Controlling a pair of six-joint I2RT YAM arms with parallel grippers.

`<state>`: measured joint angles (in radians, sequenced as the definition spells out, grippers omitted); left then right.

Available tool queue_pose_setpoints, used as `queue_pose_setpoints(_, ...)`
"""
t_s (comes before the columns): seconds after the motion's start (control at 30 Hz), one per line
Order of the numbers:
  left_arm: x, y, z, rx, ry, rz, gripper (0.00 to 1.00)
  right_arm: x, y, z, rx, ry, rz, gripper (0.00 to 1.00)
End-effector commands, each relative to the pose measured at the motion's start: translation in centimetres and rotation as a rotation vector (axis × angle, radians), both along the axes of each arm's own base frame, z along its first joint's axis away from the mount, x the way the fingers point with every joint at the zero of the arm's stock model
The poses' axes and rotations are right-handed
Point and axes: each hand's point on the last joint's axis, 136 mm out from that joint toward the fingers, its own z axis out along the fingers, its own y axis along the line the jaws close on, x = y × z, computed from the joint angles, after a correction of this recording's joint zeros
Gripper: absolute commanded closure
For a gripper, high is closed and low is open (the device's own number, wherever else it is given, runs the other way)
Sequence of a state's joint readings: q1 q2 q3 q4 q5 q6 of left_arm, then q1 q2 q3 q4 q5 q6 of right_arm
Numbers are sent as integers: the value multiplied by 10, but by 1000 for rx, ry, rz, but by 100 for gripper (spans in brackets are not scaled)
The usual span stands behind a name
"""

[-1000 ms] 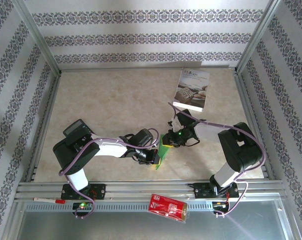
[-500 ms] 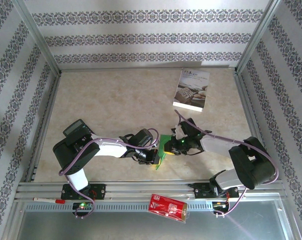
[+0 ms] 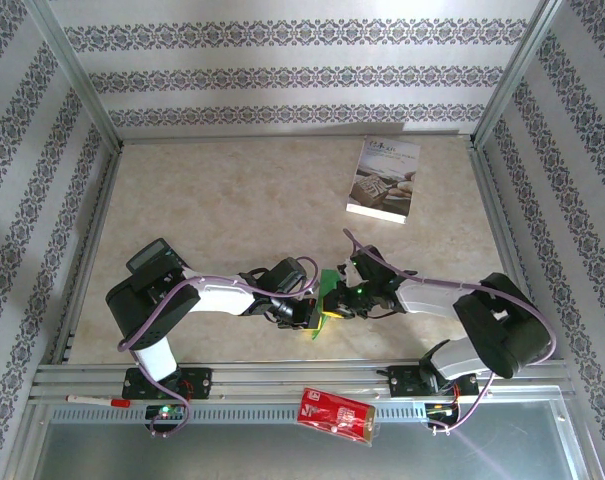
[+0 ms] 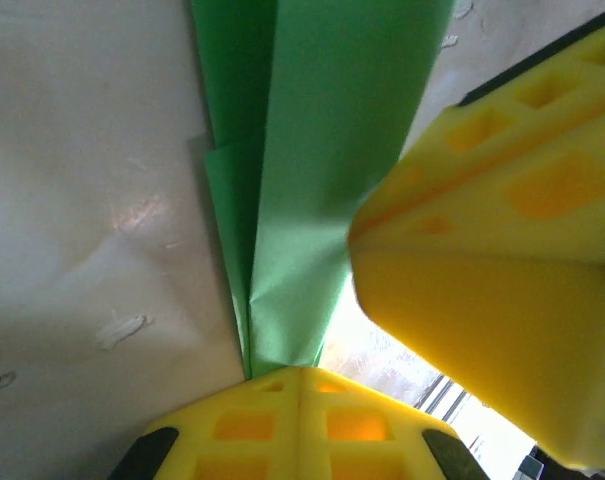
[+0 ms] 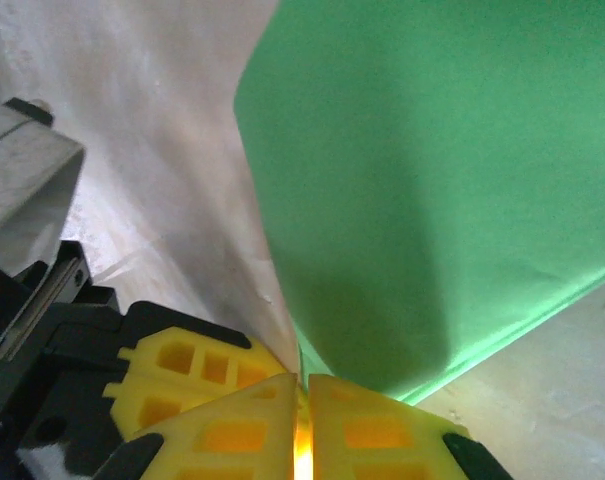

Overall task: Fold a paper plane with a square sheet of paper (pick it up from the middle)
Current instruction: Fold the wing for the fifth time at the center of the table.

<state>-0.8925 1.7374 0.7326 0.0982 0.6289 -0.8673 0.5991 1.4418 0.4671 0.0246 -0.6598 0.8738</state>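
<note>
The square sheet of paper [image 3: 330, 292] is bright green and folded lengthwise into narrow layers, a slim paper plane shape held upright above the table's front middle. My left gripper [image 3: 310, 314] is shut on its lower end; in the left wrist view the paper [image 4: 312, 170] rises out of the left gripper [image 4: 300, 372]. My right gripper [image 3: 338, 298] meets it from the right. In the right wrist view the paper [image 5: 432, 190] has its thin edge between the right gripper's part-open fingers. The right gripper's yellow fingers [image 4: 502, 250] press against the paper's side.
A white printed booklet [image 3: 384, 180] lies at the back right of the table. A red packet [image 3: 334, 415] rests on the metal rail in front, and a red-and-white pen [image 3: 97, 401] lies at the front left. Metal frame posts border the table.
The right arm has swung toward the front of the table, bringing its gripper onto the green paper and narrowing its jaws onto it. The left gripper has stayed still, holding the paper.
</note>
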Motion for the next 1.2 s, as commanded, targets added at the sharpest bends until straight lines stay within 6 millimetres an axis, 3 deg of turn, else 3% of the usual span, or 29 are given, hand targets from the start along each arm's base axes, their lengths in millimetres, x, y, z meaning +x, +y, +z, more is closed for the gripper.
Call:
queue_pose_setpoints(0.0,-17,49,-54,258,65,27,100,0,2,-10,-9,9,-7,88)
queue_pose_setpoints(0.5,-26,65,-66,357,83,-37,100,28,-19,-24,-42,18,-20,89)
queue_pose_setpoints(0.83,-31,73,-69,392,83,-50,100,59,-32,-20,-35,2,-73,90)
queue_pose_setpoints(1.17,-31,74,-68,390,79,-45,100,85,-59,-28,-90,-11,-142,91)
